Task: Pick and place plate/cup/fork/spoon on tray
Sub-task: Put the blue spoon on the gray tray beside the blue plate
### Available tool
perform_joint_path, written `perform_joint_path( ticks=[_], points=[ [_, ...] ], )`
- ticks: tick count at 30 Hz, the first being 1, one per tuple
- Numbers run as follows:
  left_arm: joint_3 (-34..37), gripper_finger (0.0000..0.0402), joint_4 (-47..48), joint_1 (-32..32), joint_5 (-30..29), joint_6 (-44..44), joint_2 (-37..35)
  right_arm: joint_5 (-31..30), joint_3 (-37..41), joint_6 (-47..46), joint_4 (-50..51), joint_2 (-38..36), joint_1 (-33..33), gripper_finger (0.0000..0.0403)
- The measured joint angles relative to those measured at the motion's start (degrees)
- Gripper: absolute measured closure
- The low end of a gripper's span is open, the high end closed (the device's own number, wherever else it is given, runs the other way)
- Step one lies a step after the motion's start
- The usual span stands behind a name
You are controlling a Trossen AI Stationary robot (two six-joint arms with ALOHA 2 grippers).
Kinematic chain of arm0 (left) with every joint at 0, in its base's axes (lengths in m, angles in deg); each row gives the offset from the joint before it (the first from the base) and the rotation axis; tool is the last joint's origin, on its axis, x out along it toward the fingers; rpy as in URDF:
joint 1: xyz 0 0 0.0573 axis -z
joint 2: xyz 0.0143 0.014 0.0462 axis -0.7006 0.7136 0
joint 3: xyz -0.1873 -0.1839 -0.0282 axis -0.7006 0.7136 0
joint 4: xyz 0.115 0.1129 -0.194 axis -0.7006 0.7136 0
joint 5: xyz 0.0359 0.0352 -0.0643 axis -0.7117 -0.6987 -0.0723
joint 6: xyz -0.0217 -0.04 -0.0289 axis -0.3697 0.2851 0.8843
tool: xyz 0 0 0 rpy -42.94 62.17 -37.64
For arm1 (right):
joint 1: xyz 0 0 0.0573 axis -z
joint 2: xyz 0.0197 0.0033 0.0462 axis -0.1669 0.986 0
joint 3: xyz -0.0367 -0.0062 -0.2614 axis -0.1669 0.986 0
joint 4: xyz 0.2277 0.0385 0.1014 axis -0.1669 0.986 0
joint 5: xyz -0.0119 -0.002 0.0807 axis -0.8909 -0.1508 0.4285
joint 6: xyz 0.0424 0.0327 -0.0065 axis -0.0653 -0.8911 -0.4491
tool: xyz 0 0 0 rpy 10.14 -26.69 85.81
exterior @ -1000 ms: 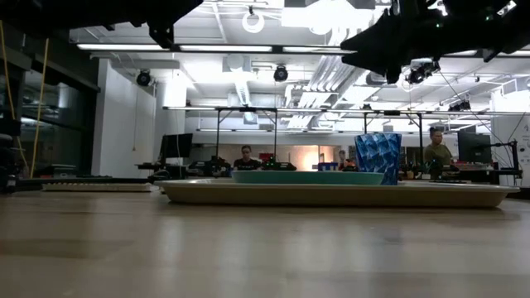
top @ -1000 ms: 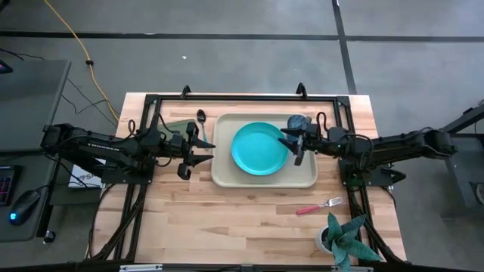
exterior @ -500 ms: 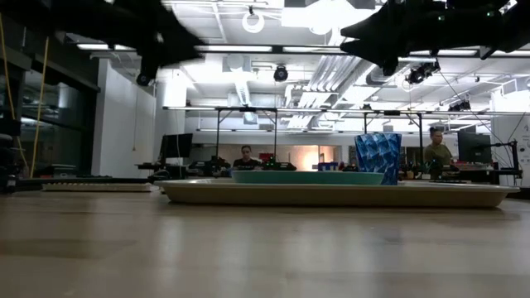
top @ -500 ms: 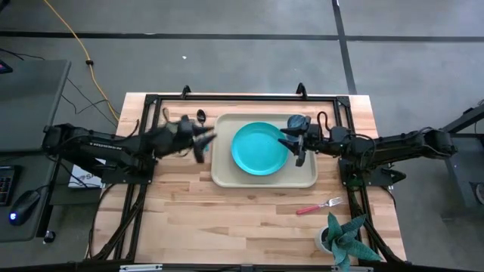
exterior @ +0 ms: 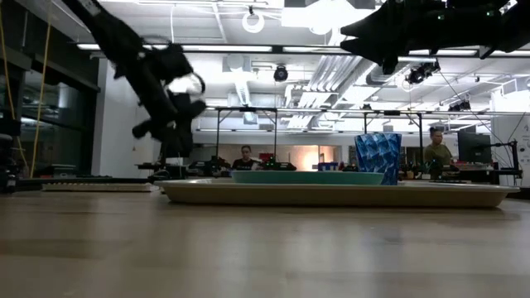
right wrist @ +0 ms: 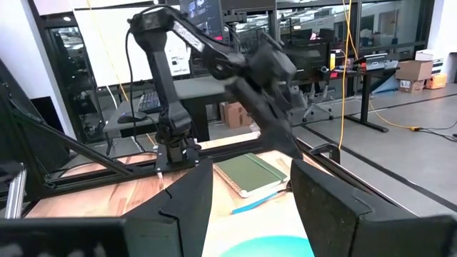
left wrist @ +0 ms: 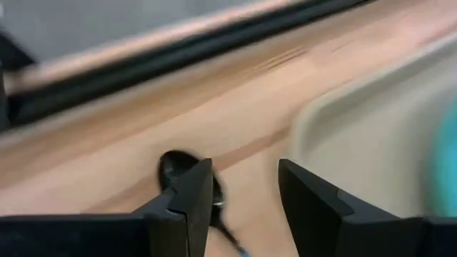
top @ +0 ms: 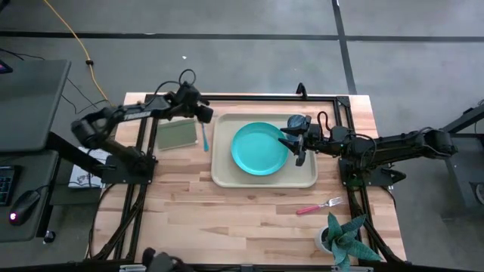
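The spoon [top: 204, 137] lies on the table between the olive-green rectangle and the tray [top: 224, 175]; its light blue handle shows, and its dark bowl [left wrist: 176, 167] shows in the left wrist view. My left gripper [top: 203, 114] hangs open above that bowl, tipped downward and clear of the table in the low view [exterior: 170, 136]. The turquoise plate [top: 259, 149] and the blue cup [top: 299, 122] rest on the tray. My right gripper [top: 293, 143] hovers open over the tray's right part, beside the cup. The fork [top: 319, 205] lies on the table near the right front.
An olive-green rectangle [top: 175, 134] lies left of the spoon. A white pot with a spiky green plant [top: 340, 238] stands at the near right corner. A black frame [top: 249, 97] runs along the table's far edge. Bare wood lies in front of the tray.
My left gripper has swung from beside the tray's left edge toward the table's far edge and come down, tipping its fingers downward over the spoon's bowl. Its fingers have stayed open. My right arm and all the objects have kept still.
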Motion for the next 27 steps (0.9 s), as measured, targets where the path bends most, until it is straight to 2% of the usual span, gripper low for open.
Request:
perform_joint_path(
  ticks=[3, 7, 27],
  points=[
    [0.04, 0.0261, 0.24, -3.04, 0.46, 0.2, 4.41, 0.0, 0.0, 0.0, 0.0, 0.0, 0.0, 0.0222],
    [0.04, 0.0261, 0.2, -4.24, 0.45, 0.16, 6.32, 0.0, 0.0, 0.0, 0.34, 0.0, 0.0, 0.0222],
    [0.04, 0.0261, -0.72, -3.6, 0.46, -1.68, -0.48, -0.02, 0.0, -0.44, 0.39, 0.0, 0.01, 0.0222]
  ],
)
